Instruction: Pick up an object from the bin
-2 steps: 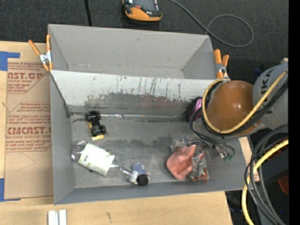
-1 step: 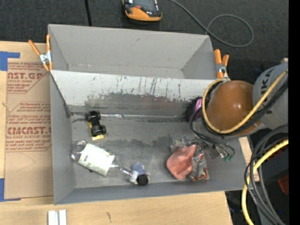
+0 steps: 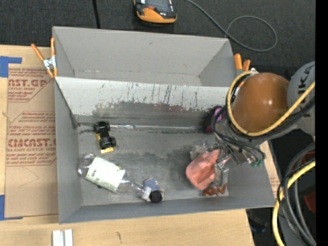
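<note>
Orange wrist cover [image 3: 261,102] masks my tool [image 3: 222,172], apart or together I cannot tell, so the pink lump [image 3: 200,171] beside it may slip.

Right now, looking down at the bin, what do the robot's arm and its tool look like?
The arm has a light grey, rounded shell. Its wrist wears a glossy orange-brown dome-shaped cover, ringed by yellow and black cables; more such cables loop at the lower right. Below the cover, the tool is a small assembly of dark and silvery metal parts with thin wires.
</note>
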Robot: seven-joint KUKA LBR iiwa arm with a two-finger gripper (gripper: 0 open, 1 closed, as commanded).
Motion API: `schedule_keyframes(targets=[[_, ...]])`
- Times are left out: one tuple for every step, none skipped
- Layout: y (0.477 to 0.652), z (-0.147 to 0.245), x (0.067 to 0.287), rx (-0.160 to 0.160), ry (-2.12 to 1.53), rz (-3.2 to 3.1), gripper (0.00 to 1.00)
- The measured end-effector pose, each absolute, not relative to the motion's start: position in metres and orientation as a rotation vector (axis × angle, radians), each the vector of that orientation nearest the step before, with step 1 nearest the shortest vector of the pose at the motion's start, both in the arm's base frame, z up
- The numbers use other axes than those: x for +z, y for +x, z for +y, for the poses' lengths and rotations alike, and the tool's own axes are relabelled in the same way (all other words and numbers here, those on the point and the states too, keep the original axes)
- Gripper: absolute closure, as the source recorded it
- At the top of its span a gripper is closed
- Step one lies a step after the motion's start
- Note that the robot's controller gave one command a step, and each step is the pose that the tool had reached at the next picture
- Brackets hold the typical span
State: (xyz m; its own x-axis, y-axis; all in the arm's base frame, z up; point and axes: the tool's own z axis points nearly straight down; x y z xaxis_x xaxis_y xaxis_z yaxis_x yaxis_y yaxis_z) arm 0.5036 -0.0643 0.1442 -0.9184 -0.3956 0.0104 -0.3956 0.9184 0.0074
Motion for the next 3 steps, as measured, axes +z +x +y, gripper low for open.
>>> schedule_keyframes(targets=[[0.501, -0.084, 0.138, 0.005, 0.699, -3.076, 1.00], [0.492, -0.067, 0.153, -0.011, 0.687, -3.050, 1.00], [0.532, -0.067, 0.225, -0.005, 0.675, -3.063, 1.00]])
